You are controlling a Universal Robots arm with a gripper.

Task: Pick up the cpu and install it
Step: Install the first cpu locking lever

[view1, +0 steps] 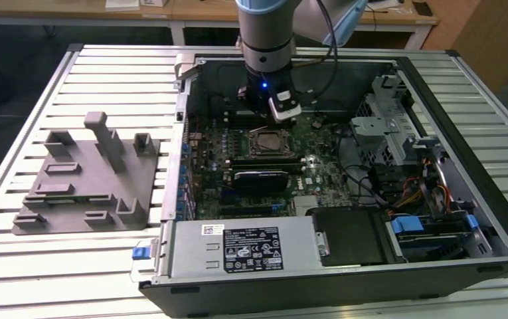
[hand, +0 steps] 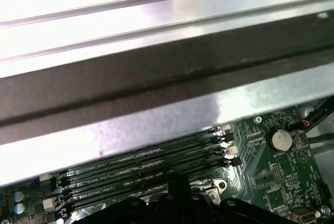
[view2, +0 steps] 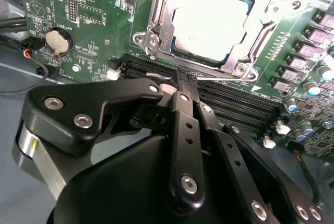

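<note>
The cpu (view2: 209, 23), a small square chip with a pale silver top, lies flat in the metal-framed socket (view1: 267, 141) on the green motherboard (view2: 94, 4) inside the open computer case (view1: 466, 126). My gripper (view2: 187, 80) hovers just beside the socket, over the black memory slots (view2: 235, 101). Its two black fingers (view2: 180, 130) are pressed together with nothing between them. In the exterior view the gripper (view1: 271, 113) hangs from the arm just behind the socket. The first wrist view has the memory slots (hand: 146, 169) and a round coin battery (hand: 280, 139).
A large grey plastic block with upright tabs (view1: 85, 176) sits on the slatted table at the exterior view's left. Inside the case are a power supply (view1: 236, 249), a drive cage (view1: 394, 133), loose cables (view1: 413, 196) and a black ribbed module (view1: 258, 178).
</note>
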